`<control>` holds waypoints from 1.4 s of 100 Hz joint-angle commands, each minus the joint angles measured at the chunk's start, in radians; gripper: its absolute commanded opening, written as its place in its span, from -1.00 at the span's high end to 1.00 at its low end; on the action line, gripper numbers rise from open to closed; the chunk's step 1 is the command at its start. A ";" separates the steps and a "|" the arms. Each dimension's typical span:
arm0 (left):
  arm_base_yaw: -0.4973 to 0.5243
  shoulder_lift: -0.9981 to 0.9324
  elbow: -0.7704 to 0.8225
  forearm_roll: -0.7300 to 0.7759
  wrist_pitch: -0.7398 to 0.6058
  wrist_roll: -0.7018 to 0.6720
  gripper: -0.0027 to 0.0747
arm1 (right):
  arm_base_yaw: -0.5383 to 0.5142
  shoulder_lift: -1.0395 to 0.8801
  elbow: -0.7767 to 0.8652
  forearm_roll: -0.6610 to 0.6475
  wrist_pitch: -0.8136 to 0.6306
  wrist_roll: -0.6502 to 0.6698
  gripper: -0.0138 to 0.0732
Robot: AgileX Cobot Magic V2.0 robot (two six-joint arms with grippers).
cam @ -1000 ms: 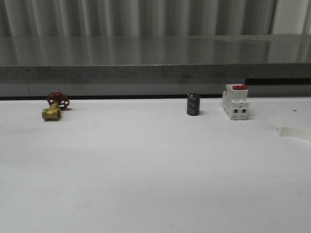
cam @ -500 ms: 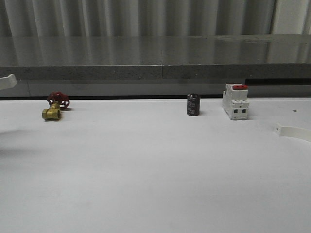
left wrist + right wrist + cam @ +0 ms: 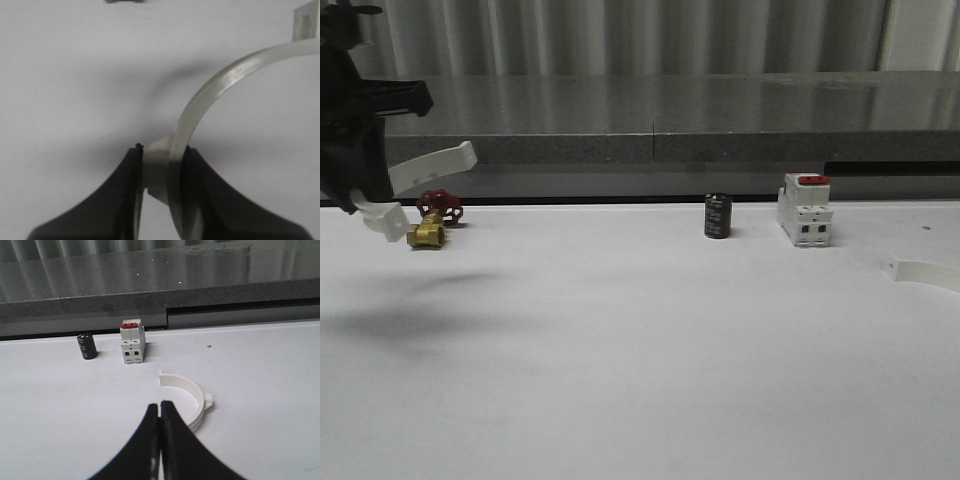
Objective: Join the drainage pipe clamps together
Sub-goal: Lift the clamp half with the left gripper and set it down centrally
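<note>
Left wrist view: left gripper (image 3: 161, 172) clamped on outer tab of held half-ring (image 3: 215, 90), lifted off table. Thin white plastic, looks light, springy, smooth; tab seems best hold, arc may twist. Second half-ring (image 3: 187, 400) lies flat on table (image 3: 260, 385), in front of breaker (image 3: 132, 341), slightly right. Right gripper (image 3: 160, 417) pressed together, empty, just before it.

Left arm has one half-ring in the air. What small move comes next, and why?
Probably carry the left gripper, shut on its white plastic half-ring clamp, rightward toward the second white half-ring clamp. That one lies on the white table ahead of the shut, empty right gripper.
</note>
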 commanded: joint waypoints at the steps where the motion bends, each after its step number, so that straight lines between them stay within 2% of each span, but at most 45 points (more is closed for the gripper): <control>1: -0.038 -0.052 -0.021 -0.008 -0.037 -0.043 0.98 | -0.002 -0.021 -0.015 -0.002 -0.080 -0.006 0.84; 37: -0.173 -0.033 -0.019 -0.004 -0.103 -0.125 0.98 | -0.002 -0.021 -0.015 -0.002 -0.080 -0.006 0.84; 69: -0.239 0.048 -0.018 0.003 -0.162 -0.203 0.98 | -0.002 -0.021 -0.015 -0.002 -0.080 -0.006 0.84; 100: -0.263 0.161 -0.021 -0.007 -0.199 -0.229 0.98 | -0.002 -0.021 -0.015 -0.002 -0.080 -0.006 0.84; 128: -0.263 0.172 -0.021 -0.009 -0.201 -0.229 0.97 | -0.002 -0.021 -0.015 -0.002 -0.080 -0.006 0.84; 140: -0.263 0.172 -0.021 -0.009 -0.203 -0.229 0.84 | -0.002 -0.021 -0.015 -0.002 -0.080 -0.006 0.84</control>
